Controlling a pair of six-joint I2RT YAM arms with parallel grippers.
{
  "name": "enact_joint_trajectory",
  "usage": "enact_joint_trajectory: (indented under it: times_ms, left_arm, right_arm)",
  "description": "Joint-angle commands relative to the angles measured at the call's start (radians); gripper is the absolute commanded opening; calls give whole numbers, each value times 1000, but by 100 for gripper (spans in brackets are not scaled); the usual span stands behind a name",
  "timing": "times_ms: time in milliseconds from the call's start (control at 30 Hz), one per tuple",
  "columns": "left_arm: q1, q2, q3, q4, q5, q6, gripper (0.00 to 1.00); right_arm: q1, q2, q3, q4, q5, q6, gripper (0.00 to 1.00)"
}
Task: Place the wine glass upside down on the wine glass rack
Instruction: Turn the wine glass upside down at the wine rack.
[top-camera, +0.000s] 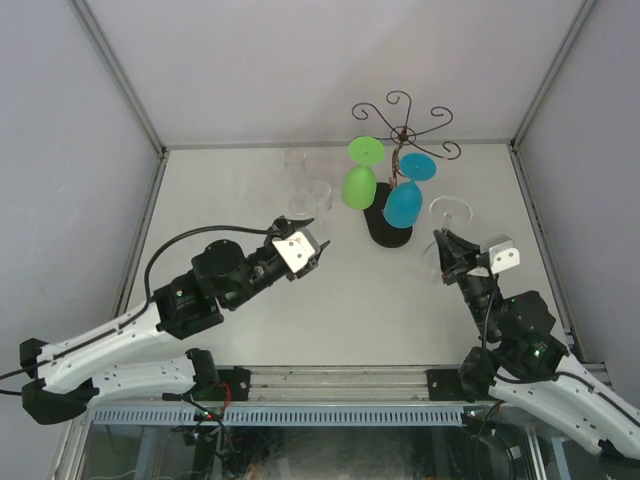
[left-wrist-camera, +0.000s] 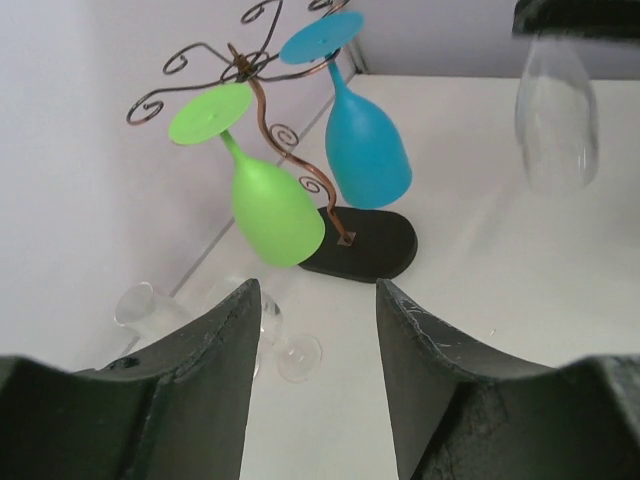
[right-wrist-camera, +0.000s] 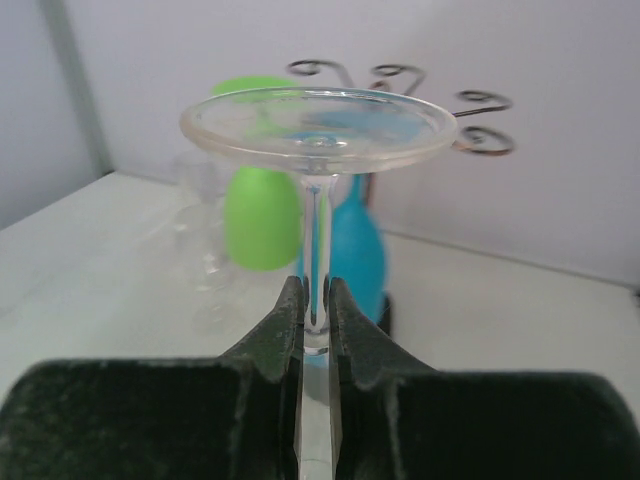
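Two robot arms reach over a white table (top-camera: 330, 310), one holding a wine glass (right-wrist-camera: 318, 125) beside the wine glass rack (top-camera: 400, 130).
Left of the rack, the left gripper (left-wrist-camera: 315, 300) hovers with its jaws apart and empty. A few clear glasses (top-camera: 318, 192) stand behind it, to the left of the rack. On the rack hang a green glass (top-camera: 358, 187) and a blue glass (top-camera: 402, 203), both upside down. Just right of the rack, the right gripper (right-wrist-camera: 315, 300) is clamped on the wine glass's stem, foot uppermost, apart from the rack.
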Motion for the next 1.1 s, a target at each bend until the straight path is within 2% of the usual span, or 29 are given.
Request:
enact_joint_trajectory:
  times_ms: [0,167,367,467,633,800,1067]
  left_arm:
    - [16,19,60,23,-69,-58,54]
    - [17,16,50,31,-84,-47,54]
    - [17,32,53,27,-127,-23,54]
    - [17,36,55,26,-136,-25,54]
    - [17,41,56,27,-159,-18,54]
    - [17,39,53,27,-149,-18,54]
    - [17,33,50,28,-142,-14,54]
  right_arm:
    - [-127,-2,-10,188,66,-178,0]
    - [-388,83,1,240,-21,-143,0]
    - [-794,223,28,330,-323,103,0]
    - [-909,307,31,413,-422,176,0]
    - [-983,451,55,528,-547,230,0]
    - [-1063,600,81,624,-735,280,0]
    - [-1117,787,108,833,-964,311,0]
